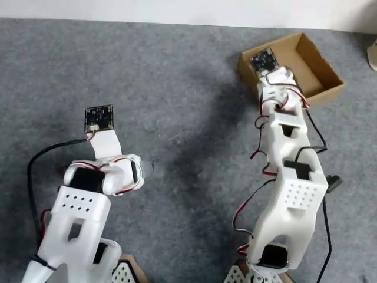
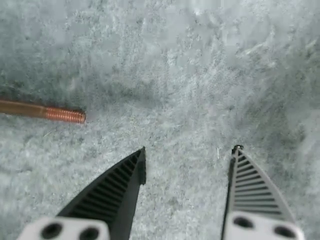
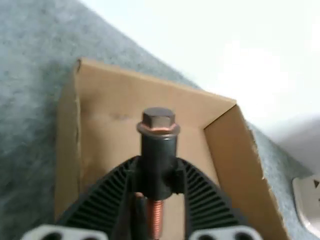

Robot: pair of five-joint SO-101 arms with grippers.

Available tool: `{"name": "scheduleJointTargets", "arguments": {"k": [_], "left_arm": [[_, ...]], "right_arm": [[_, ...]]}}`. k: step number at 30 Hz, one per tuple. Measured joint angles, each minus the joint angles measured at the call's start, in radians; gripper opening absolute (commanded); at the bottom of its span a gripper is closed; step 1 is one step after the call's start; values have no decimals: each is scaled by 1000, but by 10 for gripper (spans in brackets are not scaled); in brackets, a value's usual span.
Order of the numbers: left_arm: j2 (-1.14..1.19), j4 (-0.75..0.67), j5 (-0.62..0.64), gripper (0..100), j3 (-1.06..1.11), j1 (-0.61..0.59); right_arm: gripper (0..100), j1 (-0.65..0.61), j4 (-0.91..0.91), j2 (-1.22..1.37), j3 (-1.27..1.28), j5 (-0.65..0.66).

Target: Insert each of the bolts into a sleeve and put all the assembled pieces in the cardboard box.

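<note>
My right gripper (image 3: 157,175) is shut on an assembled piece: a copper bolt (image 3: 158,122) with a hex head pushed through a black sleeve (image 3: 159,162), held over the open cardboard box (image 3: 100,125). From above, the right arm (image 1: 288,171) stretches to the box (image 1: 318,68) at the far right of the table. My left gripper (image 2: 187,155) stands open just above the grey carpet, nothing between its fingers. A loose copper bolt (image 2: 45,111) lies on the carpet off to one side of it, threaded end toward the gripper. The left arm (image 1: 94,177) sits at the near left.
Grey carpet (image 1: 177,88) covers the table, with bare room between the two arms. A pale object (image 1: 372,54) lies at the right edge beyond the box. The white wall runs along the far edge.
</note>
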Motion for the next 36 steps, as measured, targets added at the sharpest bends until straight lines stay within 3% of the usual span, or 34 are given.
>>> {"name": "scheduleJointTargets", "arguments": {"k": [5, 8, 16, 29, 36], "left_arm": [[0, 0, 0, 253, 5, 0], [0, 0, 0, 253, 5, 0], [0, 0, 0, 253, 5, 0], [0, 0, 44, 252, 5, 0], [0, 6, 69, 252, 5, -3]], "right_arm": [[166, 17, -44, 11, -3, -12], [163, 37, 26, 6, -15, -112], [165, 61, 638, -275, -52, -493], [163, 167, 1229, -466, -64, -689], [163, 244, 1444, -485, -64, -713]]}}
